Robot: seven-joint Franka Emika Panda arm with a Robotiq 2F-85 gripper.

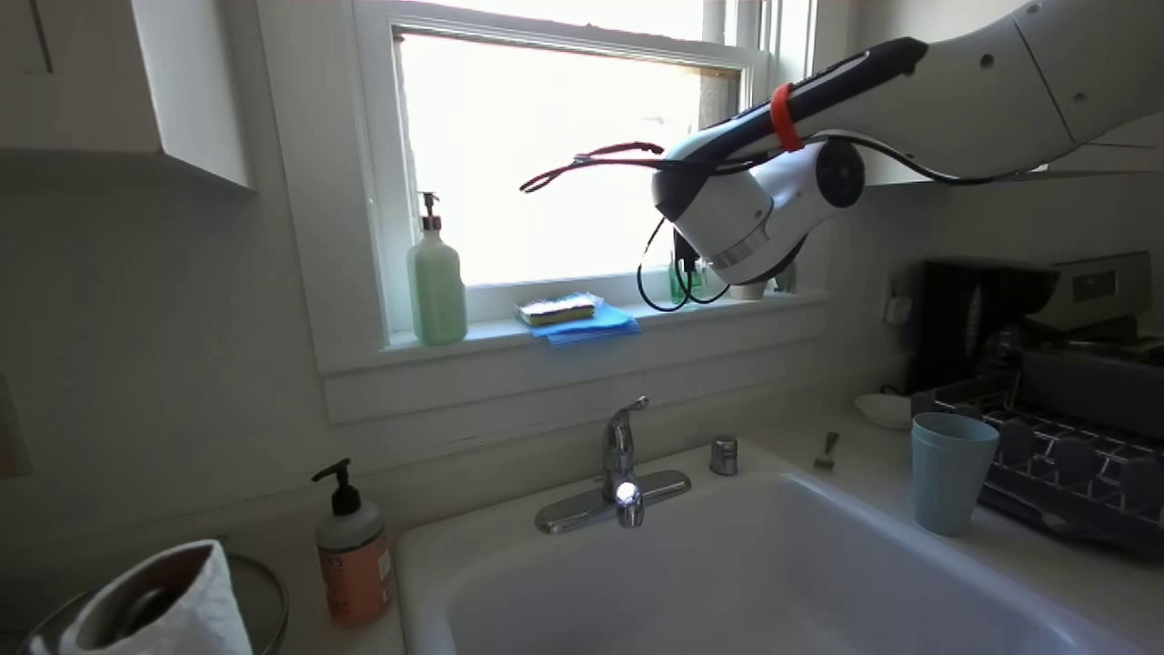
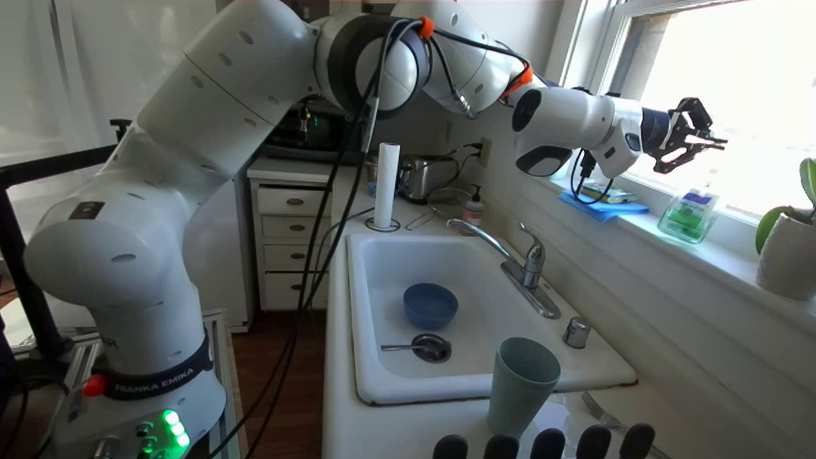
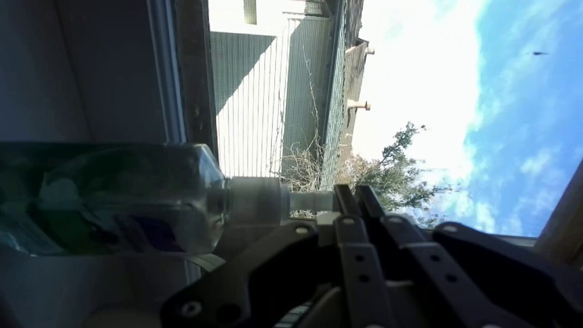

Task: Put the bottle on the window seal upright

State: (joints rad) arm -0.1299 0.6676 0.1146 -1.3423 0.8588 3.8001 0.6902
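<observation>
The bottle [image 2: 690,213], small and translucent with green showing and a purple label, stands upright on the window seal [image 2: 733,260]. In an exterior view it [image 1: 698,282] is partly hidden by the wrist and cables, and the window seal [image 1: 496,334] runs below the window. My gripper [image 2: 725,144] is level, above the bottle and pointing at the window. In the sideways wrist view, the bottle [image 3: 114,200] lies left with its pump reaching close to my fingertips [image 3: 355,191]. The fingers are nearly together, with a narrow gap and nothing visible between them.
On the ledge, a sponge [image 1: 556,310] lies on blue cloths [image 1: 600,320], with a pale green pump dispenser [image 1: 438,289] further along. A potted plant [image 2: 789,255] stands on the bottle's other side. The faucet [image 1: 620,468] and sink are below. The window glass is ahead.
</observation>
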